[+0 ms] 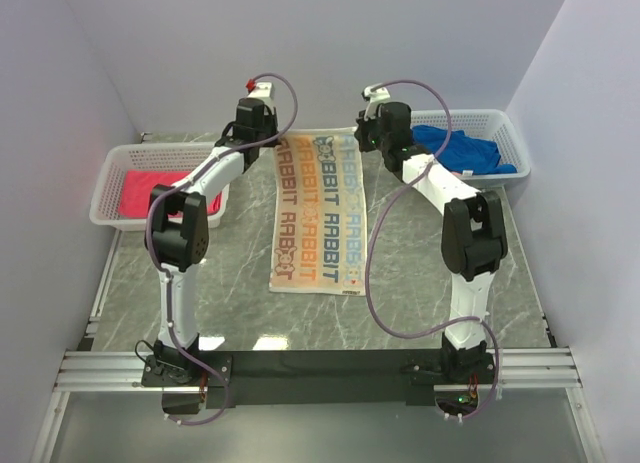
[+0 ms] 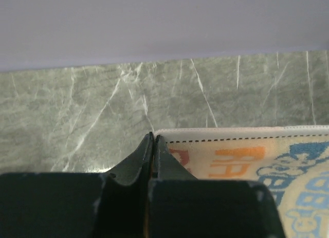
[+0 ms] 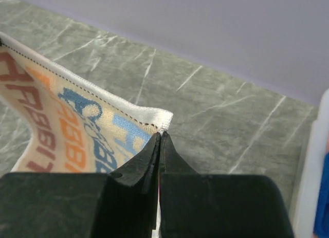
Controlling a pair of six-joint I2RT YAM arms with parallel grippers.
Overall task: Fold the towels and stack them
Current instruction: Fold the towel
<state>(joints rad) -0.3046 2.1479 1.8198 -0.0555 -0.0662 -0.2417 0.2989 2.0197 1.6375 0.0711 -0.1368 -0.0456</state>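
Printed towel (image 1: 320,213) is partly lifted, left of the white basket (image 1: 505,133). Right gripper (image 3: 160,140) is clenched on the far corner nearest that basket. Left gripper (image 2: 154,145) is clenched at the far corner away from it, probably pinching the hem. Lift both evenly and draw the corners toward the near hem, level and taut.

The spread towel (image 1: 320,211) lies partly on the table (image 1: 430,283). To its left, the left basket (image 1: 108,188) holds a second towel (image 1: 150,191); to its right, the right basket (image 1: 510,138) holds a third towel (image 1: 460,149). The left gripper (image 2: 153,136) and right gripper (image 3: 160,134) sit at its far corners, seemingly pinching them.
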